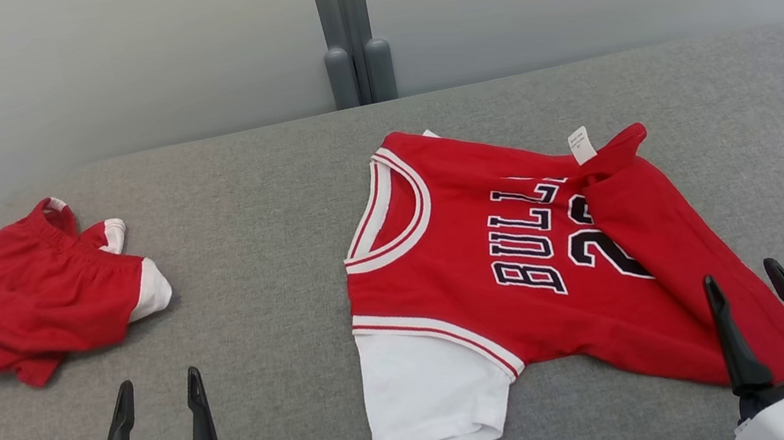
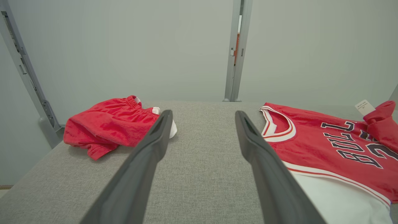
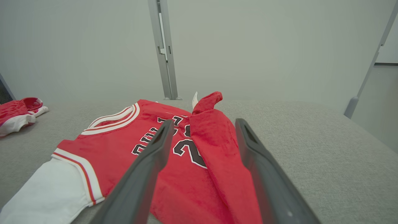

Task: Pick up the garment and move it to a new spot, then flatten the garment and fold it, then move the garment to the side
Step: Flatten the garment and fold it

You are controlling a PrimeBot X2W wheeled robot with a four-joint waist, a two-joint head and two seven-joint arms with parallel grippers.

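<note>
On the grey table's [image 1: 264,217] right half the red jersey [image 1: 521,230] lies with one flap [image 1: 659,223] folded over, likely why the right gripper [image 1: 740,272] hovers wide open, empty, at the table's near-right; left gripper [image 1: 158,378] same, near-left.

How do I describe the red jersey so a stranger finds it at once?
On the grey table, look at the right half. The jersey lies there. Unlike the crumpled red shorts at the left, it bears dark letters and a number.

jersey [image 1: 449,274] number half under its folded-over flap [image 1: 680,227], tag [image 1: 580,145] print too small to read
</note>
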